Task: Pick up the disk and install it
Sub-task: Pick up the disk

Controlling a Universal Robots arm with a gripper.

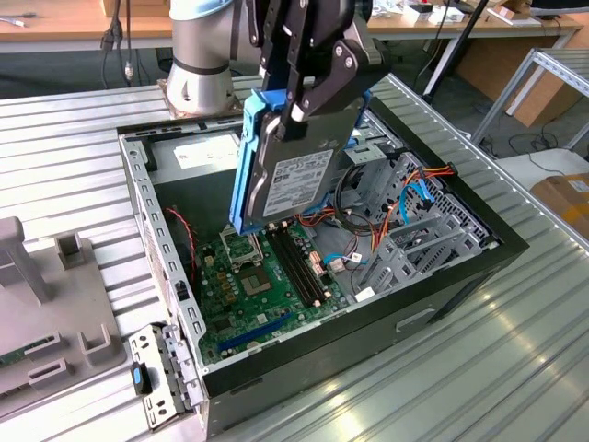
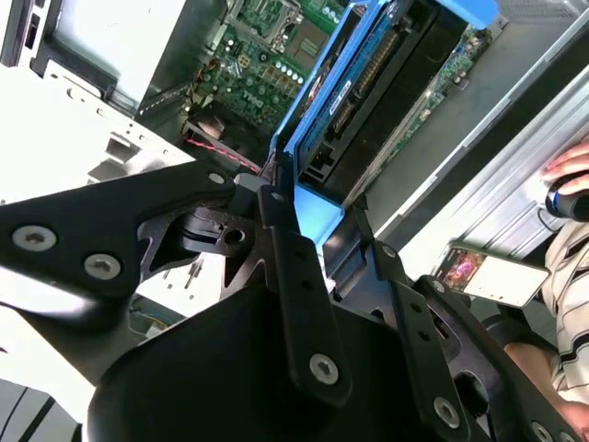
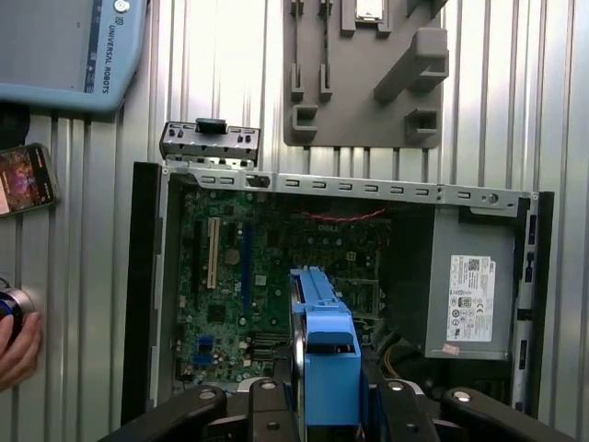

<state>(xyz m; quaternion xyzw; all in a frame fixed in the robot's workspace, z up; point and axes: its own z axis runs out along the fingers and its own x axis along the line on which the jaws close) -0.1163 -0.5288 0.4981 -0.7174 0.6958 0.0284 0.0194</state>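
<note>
Cables worried me most: the orange and red bundle lay near the lower edge of the disk. I judged that a descent off line could snag that edge on them or knock a corner into the motherboard. With the grip on the upper end alone, the disk might also swing or slip. The fingers were clamped on the disk's top, holding it on edge and slightly tilted above the open case, beside the grey drive cage. The arm reached down from overhead, wrist pointed into the case on the bench.
</note>
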